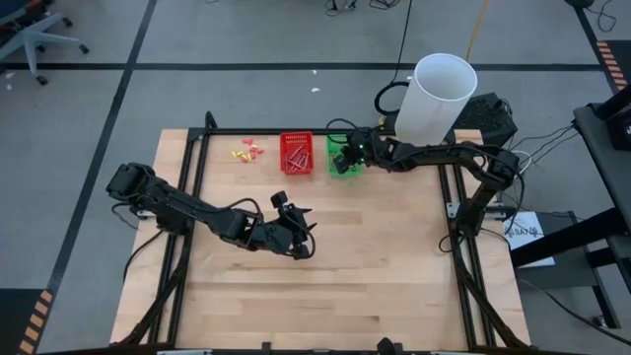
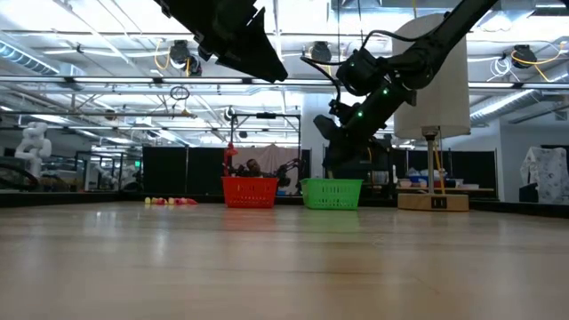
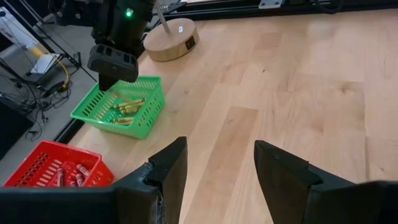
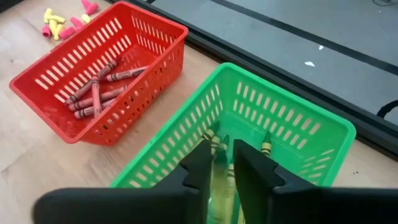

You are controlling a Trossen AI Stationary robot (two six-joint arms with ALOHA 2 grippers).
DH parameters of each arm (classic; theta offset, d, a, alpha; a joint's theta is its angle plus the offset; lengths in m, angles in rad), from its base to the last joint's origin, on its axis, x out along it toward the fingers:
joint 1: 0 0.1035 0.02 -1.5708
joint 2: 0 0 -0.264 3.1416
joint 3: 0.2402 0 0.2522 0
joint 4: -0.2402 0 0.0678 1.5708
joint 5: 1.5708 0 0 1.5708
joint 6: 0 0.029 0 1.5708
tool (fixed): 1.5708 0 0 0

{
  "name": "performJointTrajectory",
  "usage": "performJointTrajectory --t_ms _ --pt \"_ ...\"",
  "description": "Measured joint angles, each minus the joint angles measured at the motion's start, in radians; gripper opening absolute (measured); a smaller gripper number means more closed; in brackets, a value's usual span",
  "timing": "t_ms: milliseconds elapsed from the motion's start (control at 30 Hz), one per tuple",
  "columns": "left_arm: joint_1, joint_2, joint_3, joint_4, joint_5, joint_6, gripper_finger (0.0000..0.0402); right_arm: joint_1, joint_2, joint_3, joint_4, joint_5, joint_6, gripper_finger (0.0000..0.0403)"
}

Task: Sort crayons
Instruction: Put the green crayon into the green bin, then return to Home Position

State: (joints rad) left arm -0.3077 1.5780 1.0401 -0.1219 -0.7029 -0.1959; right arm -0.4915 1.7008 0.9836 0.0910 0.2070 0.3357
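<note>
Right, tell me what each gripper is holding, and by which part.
Left gripper: open, nothing held. Right gripper is over the green basket; whether it grips a yellow-green crayon cannot be told.

Two baskets stand side by side at the far edge of the table (image 1: 325, 266), apart from each other. The left basket (image 1: 296, 154) holds a group of crayons (image 4: 99, 90). The right basket (image 1: 342, 168) holds further crayons (image 3: 126, 111), with the right end effector (image 4: 222, 163) directly above it. Small scraps (image 1: 248, 150) lie on the table left of the left basket. The left end effector (image 3: 217, 168) hangs over the table's middle, well apart from both baskets.
</note>
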Motion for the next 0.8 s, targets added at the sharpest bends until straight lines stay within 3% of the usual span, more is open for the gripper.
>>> performJointTrajectory --t_ms 367,533,800 --pt "-0.007 -0.026 0.0 -0.002 -0.006 0.063 0.0183 0.014 -0.063 0.0 0.004 0.0 -0.084 0.0127" --pt "-0.007 -0.045 0.0 -0.003 -0.05 0.077 0.0183 0.105 -0.198 0.0 -0.015 -0.002 -0.218 0.0136" --pt "-0.01 -0.137 0.0 -0.113 -0.028 0.039 0.016 0.292 -0.409 0.001 -0.244 0.004 -0.364 0.0129"
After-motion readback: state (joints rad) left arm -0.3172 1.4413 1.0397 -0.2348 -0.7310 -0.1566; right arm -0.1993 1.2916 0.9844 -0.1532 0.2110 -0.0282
